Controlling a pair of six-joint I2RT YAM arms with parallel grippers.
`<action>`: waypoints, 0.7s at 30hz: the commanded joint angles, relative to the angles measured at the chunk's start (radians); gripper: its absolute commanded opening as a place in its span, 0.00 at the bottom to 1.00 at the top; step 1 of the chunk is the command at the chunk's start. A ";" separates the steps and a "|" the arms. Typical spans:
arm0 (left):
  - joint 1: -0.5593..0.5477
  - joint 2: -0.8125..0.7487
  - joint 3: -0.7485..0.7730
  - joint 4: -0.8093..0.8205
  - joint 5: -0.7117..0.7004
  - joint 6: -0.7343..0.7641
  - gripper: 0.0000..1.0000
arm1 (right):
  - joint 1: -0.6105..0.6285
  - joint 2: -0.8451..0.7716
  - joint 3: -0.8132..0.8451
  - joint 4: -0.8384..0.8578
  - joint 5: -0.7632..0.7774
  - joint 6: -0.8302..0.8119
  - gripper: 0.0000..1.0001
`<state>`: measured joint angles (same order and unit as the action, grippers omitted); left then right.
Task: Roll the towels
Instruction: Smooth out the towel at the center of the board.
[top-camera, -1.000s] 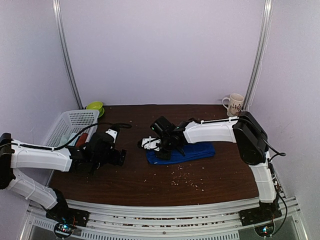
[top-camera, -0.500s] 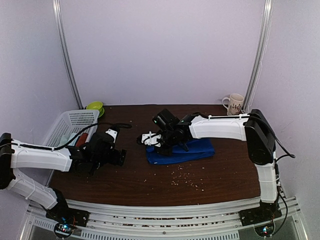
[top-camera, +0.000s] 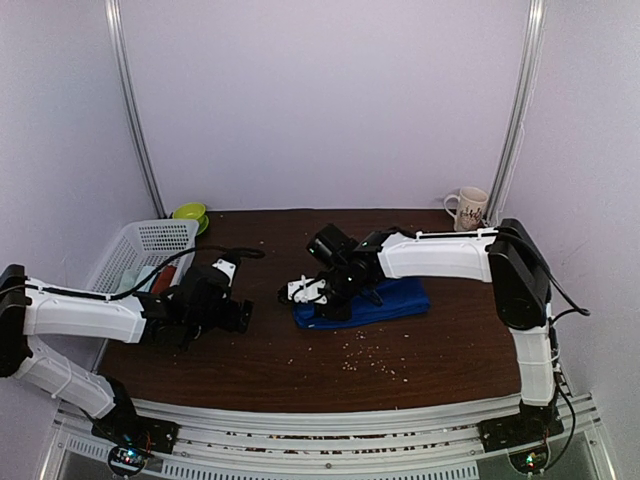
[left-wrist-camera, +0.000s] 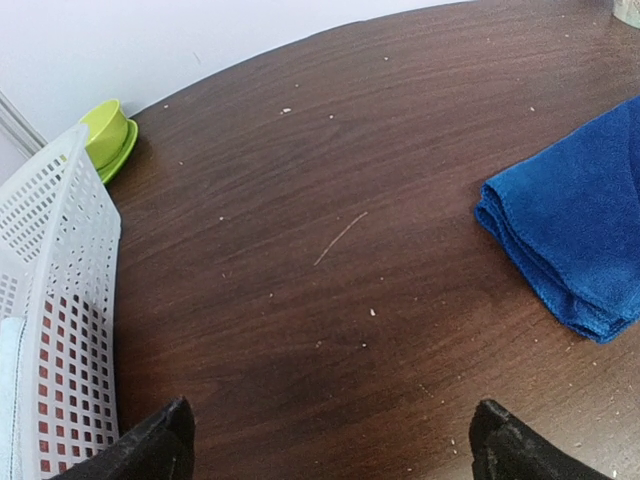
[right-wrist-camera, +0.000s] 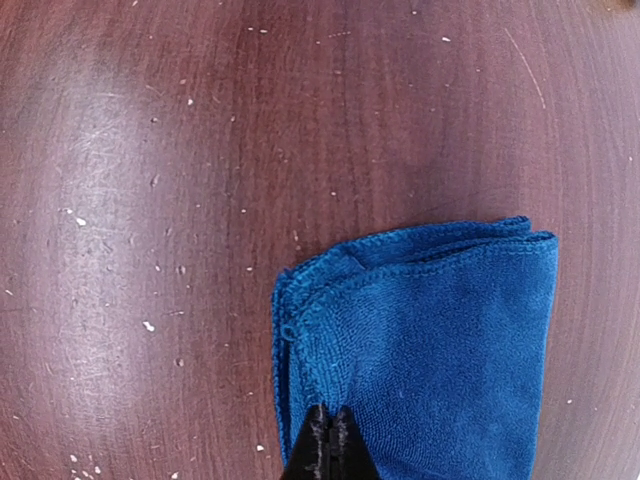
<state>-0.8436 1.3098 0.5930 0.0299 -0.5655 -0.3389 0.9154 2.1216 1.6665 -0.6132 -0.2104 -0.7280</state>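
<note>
The royal blue towel (top-camera: 385, 300) (left-wrist-camera: 575, 230) (right-wrist-camera: 440, 340) lies folded flat in several layers right of the table's middle. My right gripper (top-camera: 320, 298) (right-wrist-camera: 328, 440) is over its left end, shut, and the top layer puckers into its tips, a little in from the folded edge. My left gripper (top-camera: 240, 313) (left-wrist-camera: 335, 445) hovers low over bare wood left of the towel. Its jaws stand wide open with nothing between them. A pale mint towel (top-camera: 135, 277) (left-wrist-camera: 6, 390) lies in the white basket, mostly hidden by the mesh.
The white mesh basket (top-camera: 140, 250) (left-wrist-camera: 70, 300) sits at the table's left edge with a red item (top-camera: 163, 280) inside. A green cup on a saucer (top-camera: 190, 213) (left-wrist-camera: 105, 135) stands behind it. A white patterned mug (top-camera: 468, 208) is at the back right. Crumbs (top-camera: 370, 355) dot the front.
My right gripper drifted back and left over the towel's left end, then came forward and down again. The towel barely shifted. The left arm stayed still.
</note>
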 joint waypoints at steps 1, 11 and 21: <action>0.000 0.017 0.012 0.038 -0.013 0.008 0.98 | 0.017 0.029 0.011 -0.027 -0.031 -0.007 0.00; 0.000 0.064 0.070 0.000 -0.022 -0.024 0.98 | 0.007 -0.085 0.004 -0.048 0.003 -0.015 0.47; -0.001 0.292 0.439 -0.058 0.094 0.027 0.98 | -0.223 -0.406 -0.327 0.048 0.042 -0.020 0.49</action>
<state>-0.8436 1.4940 0.8848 -0.0319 -0.5346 -0.3462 0.8043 1.7882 1.4487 -0.6136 -0.2012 -0.7395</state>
